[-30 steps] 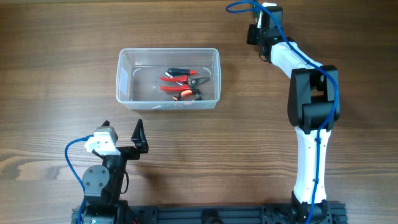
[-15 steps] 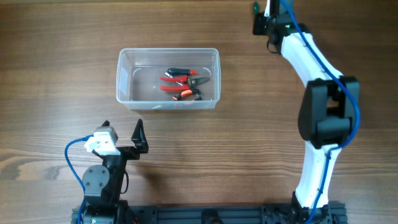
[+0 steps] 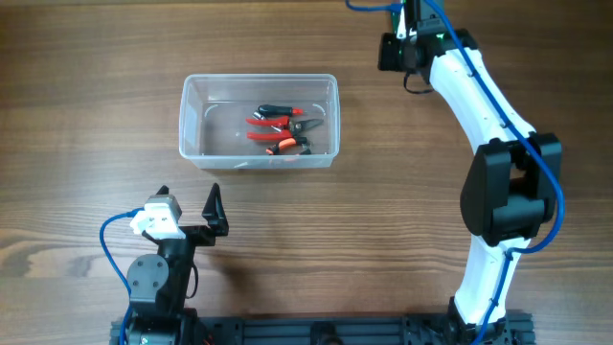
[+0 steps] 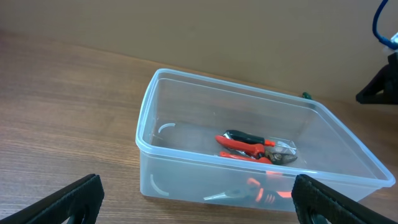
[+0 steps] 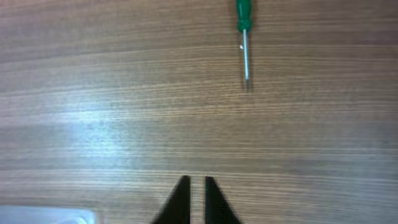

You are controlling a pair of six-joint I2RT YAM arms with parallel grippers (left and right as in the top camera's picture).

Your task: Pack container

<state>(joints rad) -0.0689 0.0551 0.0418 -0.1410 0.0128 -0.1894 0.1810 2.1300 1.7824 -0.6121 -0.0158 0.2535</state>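
Observation:
The container [image 3: 192, 115], a clear shallow plastic tub, sits left of centre on the table and holds red-and-black hand tools [image 3: 278, 129]. It fills the left wrist view [image 4: 149, 155], with the tools [image 4: 255, 146] inside. My left gripper [image 3: 188, 216] is open and empty, just in front of the tub [image 4: 198, 202]. My right gripper [image 3: 407, 14] is at the far edge, right of the tub. In the right wrist view its fingers [image 5: 192, 186] are shut with nothing between them. A green-handled screwdriver [image 5: 243, 31] lies on the wood ahead of them.
A corner of the tub shows at the bottom left of the right wrist view [image 5: 43, 216]. The right arm [image 3: 479, 105] reaches across the right side of the wooden table [image 3: 96, 57].
The right arm has risen and drawn back from the far edge and its wrist has shifted slightly. The left arm, tub and tools have not moved.

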